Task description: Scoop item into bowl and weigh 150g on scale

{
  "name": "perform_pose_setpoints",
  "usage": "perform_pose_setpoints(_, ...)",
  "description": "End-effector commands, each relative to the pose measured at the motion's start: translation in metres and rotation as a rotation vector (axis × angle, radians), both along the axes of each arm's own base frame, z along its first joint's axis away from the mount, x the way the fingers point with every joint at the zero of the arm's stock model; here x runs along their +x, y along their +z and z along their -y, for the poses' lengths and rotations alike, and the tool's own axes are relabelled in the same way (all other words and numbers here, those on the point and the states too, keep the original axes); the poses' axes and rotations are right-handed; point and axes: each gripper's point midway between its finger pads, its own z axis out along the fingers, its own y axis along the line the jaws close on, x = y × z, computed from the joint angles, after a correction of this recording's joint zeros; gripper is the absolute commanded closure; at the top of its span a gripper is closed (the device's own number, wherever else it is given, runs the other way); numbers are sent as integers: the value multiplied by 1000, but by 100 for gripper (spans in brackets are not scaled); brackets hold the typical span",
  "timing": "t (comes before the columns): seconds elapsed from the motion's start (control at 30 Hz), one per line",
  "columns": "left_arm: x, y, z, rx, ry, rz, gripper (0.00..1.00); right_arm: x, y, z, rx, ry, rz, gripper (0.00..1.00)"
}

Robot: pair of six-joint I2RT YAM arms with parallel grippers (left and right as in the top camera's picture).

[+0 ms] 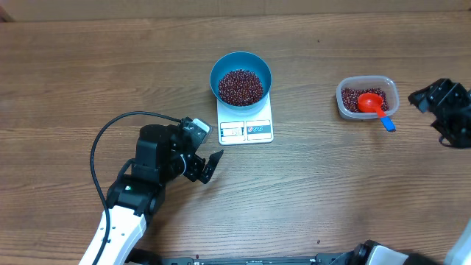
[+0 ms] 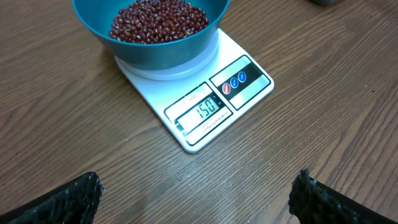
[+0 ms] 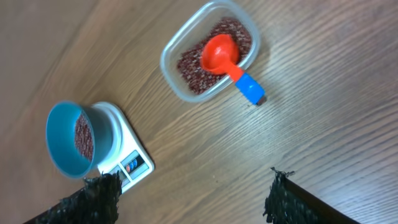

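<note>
Beans [image 2: 158, 18]: small, dark red-maroon, a loose heap in the light blue bowl [image 2: 155, 53]. The bowl sits on the white scale [image 2: 249, 81], mid-bench [image 1: 331, 184]; the display reads 150. More beans lie in the clear tub [image 3: 169, 68] to the right, with a red scoop [image 3: 221, 53] resting in it.

My left end effector [image 2: 196, 196]: jaws wide, empty, near the scale. My right end effector [image 3: 189, 193]: jaws apart, empty, near the tub.

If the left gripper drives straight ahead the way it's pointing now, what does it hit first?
Most likely the scale, at its display edge; only bare table lies between. Depth is hard to judge.
</note>
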Motion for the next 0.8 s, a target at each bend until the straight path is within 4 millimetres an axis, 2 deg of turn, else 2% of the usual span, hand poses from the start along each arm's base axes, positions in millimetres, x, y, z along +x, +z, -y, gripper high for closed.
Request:
perform_pose_setpoints(0.0,1,-1,-1,-4,12,-7,0,-16,37,-20,-107,110,111,22)
perform_pose_setpoints(0.1,1,-1,-1,-4,12,-8,1,-33,53,-39,-130,147,168,16)
perform_pose_setpoints(0.13,1,-1,-1,-4,12,-8,0,-39,58,-43,-137,156,183,2)
perform_pose_setpoints(0.17,1,-1,-1,-4,12,-8,0,-43,60,-47,-137,158,191,0)
perform_pose_setpoints(0.27,1,-1,-1,-4,12,-7,1,-60,64,-63,-79,167,196,0)
perform_pose_setpoints(0.37,1,-1,-1,-4,12,-8,0,-68,67,-72,-43,180,206,0)
perform_pose_setpoints(0.77,1,-1,-1,-4,12,-7,0,-61,58,-63,-65,169,160,0)
